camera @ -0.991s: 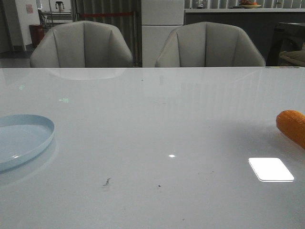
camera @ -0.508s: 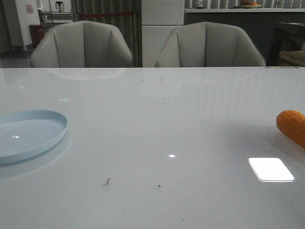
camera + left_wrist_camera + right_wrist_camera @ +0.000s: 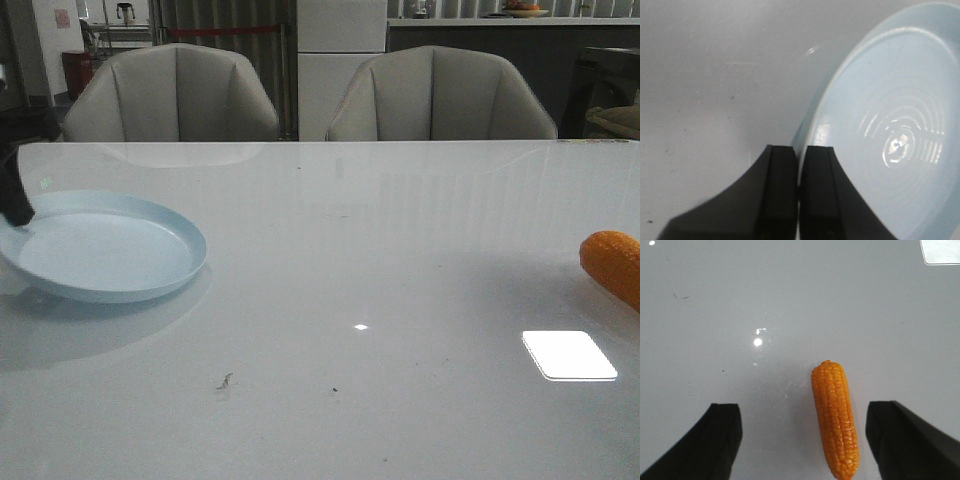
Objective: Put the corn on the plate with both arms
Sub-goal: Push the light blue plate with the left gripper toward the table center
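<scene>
Two grippers at work, plate (image 3: 105, 250) lifted, corn (image 3: 836, 418) lying flat.
Left gripper (image 3: 799, 170) clamped on plate rim, plate above table (image 3: 400, 260) at left; right gripper (image 3: 802, 440) spread wide either side of corn at table's right edge.

Matte black, seemingly flat-faced fingers (image 3: 782, 190) on both arms
</scene>
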Action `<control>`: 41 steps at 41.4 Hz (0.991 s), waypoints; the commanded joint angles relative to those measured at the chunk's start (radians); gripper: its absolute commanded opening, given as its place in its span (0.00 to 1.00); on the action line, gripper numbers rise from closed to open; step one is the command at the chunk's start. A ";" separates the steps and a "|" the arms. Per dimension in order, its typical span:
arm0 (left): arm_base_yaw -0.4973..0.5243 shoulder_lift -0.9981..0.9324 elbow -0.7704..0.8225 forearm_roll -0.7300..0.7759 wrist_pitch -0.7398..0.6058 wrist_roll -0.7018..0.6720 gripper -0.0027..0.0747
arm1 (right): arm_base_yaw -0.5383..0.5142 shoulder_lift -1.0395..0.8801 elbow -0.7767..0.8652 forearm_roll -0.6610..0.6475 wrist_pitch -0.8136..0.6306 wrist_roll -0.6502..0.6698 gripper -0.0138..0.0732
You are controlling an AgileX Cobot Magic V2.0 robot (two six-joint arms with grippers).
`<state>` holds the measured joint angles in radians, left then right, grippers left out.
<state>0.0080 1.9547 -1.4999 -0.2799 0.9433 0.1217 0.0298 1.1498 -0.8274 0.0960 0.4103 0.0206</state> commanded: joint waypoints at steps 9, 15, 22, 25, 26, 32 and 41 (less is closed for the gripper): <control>-0.121 -0.048 -0.213 -0.206 0.058 0.038 0.16 | -0.001 -0.019 -0.034 0.007 -0.062 -0.004 0.86; -0.207 -0.047 -0.232 -0.230 0.044 0.038 0.16 | -0.001 -0.019 -0.034 0.007 -0.061 -0.004 0.86; -0.292 0.001 -0.232 -0.230 0.042 0.028 0.16 | -0.001 -0.019 -0.034 0.007 -0.060 -0.004 0.86; -0.318 0.033 -0.232 -0.230 0.048 0.028 0.16 | -0.001 -0.019 -0.034 0.007 -0.060 -0.004 0.86; -0.325 0.044 -0.232 -0.230 0.048 0.028 0.16 | -0.001 -0.019 -0.034 0.007 -0.060 -0.004 0.86; -0.357 0.110 -0.232 -0.230 0.048 0.028 0.16 | -0.001 -0.019 -0.034 0.007 -0.059 -0.004 0.86; -0.366 0.182 -0.232 -0.229 0.044 0.028 0.16 | -0.001 -0.019 -0.034 0.007 -0.058 -0.004 0.86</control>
<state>-0.3508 2.1798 -1.6979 -0.4727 1.0034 0.1554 0.0298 1.1498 -0.8274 0.0997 0.4141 0.0206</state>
